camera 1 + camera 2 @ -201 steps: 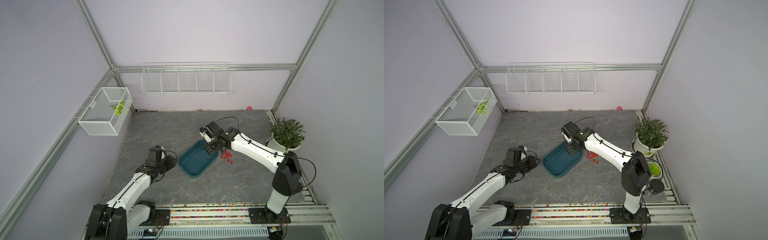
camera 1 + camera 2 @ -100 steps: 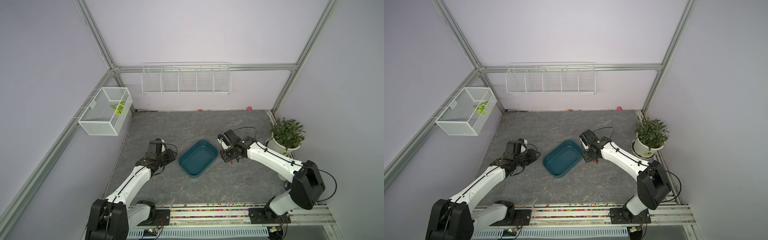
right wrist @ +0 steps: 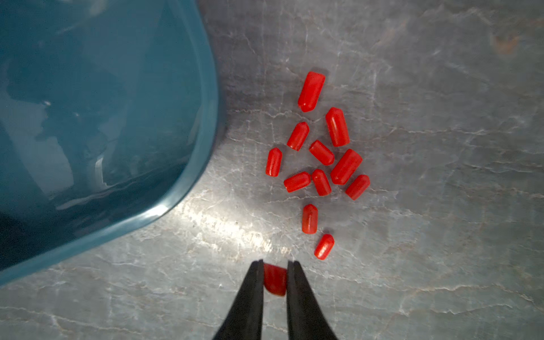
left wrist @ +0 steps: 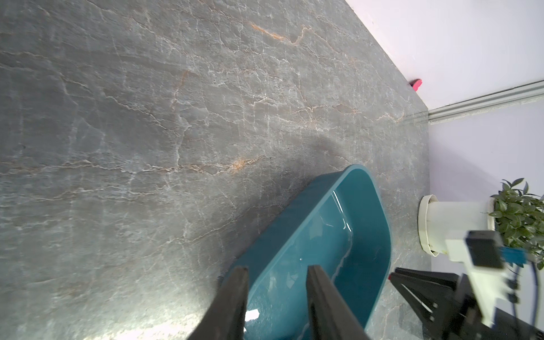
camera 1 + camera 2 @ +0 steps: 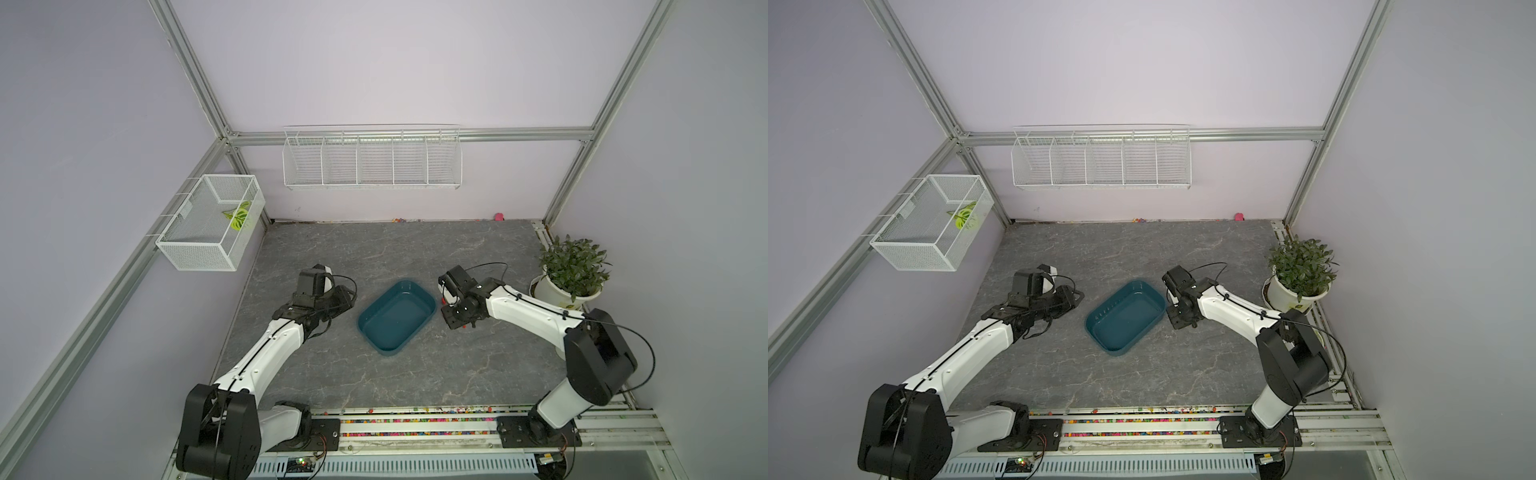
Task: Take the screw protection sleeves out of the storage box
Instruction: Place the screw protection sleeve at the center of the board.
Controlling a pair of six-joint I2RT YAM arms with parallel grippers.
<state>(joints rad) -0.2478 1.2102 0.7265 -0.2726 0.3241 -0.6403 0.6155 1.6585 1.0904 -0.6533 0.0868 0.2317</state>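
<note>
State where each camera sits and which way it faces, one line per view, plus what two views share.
Both top views: high over the front, looking down on the table; left arm and right arm show.
Left wrist: low, facing across the storage box toward the potted plant; left tool open.
Right wrist: facing down at loose sleeves; right tool pinches one red sleeve.
Shared: all views show the storage box.

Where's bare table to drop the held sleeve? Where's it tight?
Free: table between box and back wall; also between box and front rail. Tight: strip between box and sleeves, where the right gripper holds a sleeve.
</note>
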